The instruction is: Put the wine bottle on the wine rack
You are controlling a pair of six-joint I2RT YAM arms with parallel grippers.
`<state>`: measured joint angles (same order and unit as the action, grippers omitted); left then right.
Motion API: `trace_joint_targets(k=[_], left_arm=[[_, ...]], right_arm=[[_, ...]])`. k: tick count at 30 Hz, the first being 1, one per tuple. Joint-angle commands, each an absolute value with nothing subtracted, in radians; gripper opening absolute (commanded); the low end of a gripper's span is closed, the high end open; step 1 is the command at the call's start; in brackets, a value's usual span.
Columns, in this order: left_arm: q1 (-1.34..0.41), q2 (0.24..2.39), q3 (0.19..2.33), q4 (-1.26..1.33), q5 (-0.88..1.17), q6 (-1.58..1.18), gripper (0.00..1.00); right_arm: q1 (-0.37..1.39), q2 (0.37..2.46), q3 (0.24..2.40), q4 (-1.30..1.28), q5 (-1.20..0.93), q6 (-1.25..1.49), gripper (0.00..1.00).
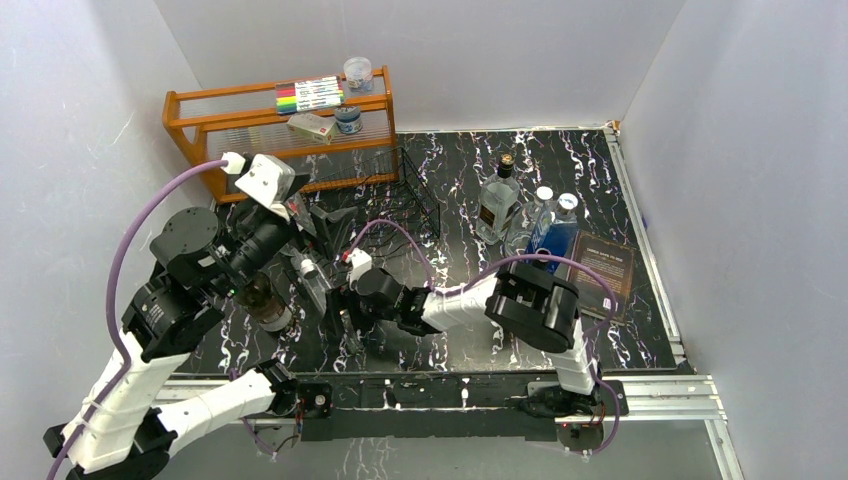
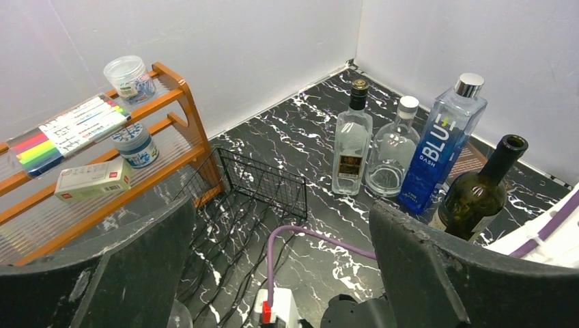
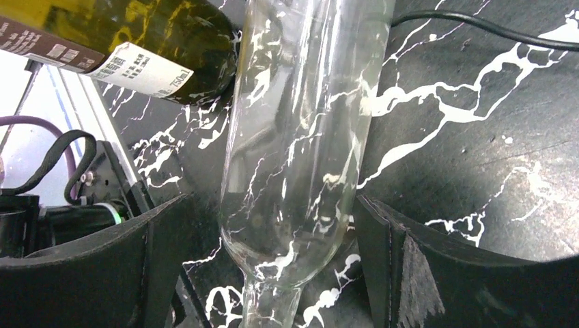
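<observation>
The wine bottle (image 3: 300, 137) is of clear, colourless glass, and the white veins of the black marble tabletop (image 3: 478, 157) can be seen through its wall. It lies on its side. The shoulder and the start of the neck are toward the right wrist camera, and the body points away.

The right gripper (image 3: 271, 205) stands spread, one finger on each side of the shoulder. At one side there is an open gap; at the other I cannot tell if the pad touches the glass. Just beside the body stands a dark green bottle (image 3: 157, 34) with a white label.

In the top view this place is toward the near left of the tabletop, at the near end of the wine rack (image 1: 420, 195). The rack is a low black wire frame, and its upright grid end stands next to the orange shelf (image 1: 185, 125). Whether the bottle rests on the wavy cradles or on the tabletop I cannot tell.

The left gripper (image 2: 281, 212) hangs above the rack with its fingers wide apart and holds nothing.
</observation>
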<state>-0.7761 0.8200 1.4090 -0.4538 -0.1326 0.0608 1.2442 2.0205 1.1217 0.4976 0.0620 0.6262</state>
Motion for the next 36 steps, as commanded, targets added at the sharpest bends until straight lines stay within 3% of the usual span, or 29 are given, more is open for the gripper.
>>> trace_joint_targets(k=[1, 9, 15, 21, 36], left_arm=[[-0.775, 0.801, 1.396, -0.450, -0.155, 0.072, 0.98], [-0.775, 0.784, 1.381, -0.452, -0.168, 0.071, 0.98], [-0.775, 0.783, 1.382, -0.459, -0.181, 0.076, 0.98], [-0.775, 0.793, 1.396, -0.467, -0.178, 0.078, 0.98], [-0.775, 0.810, 1.409, -0.472, -0.179, 0.082, 0.98]], right_arm=[[1.247, 1.947, 1.117, 0.480, 0.058, 0.656, 0.97], [1.253, 1.942, 1.152, 0.319, 0.038, 0.655, 0.90], [1.253, 2.004, 1.221, 0.281, 0.048, 0.670, 0.72], [1.253, 2.036, 1.285, 0.283, 0.091, 0.673, 0.47], [1.143, 2.111, 1.363, 0.481, 0.028, 0.766, 0.45]])
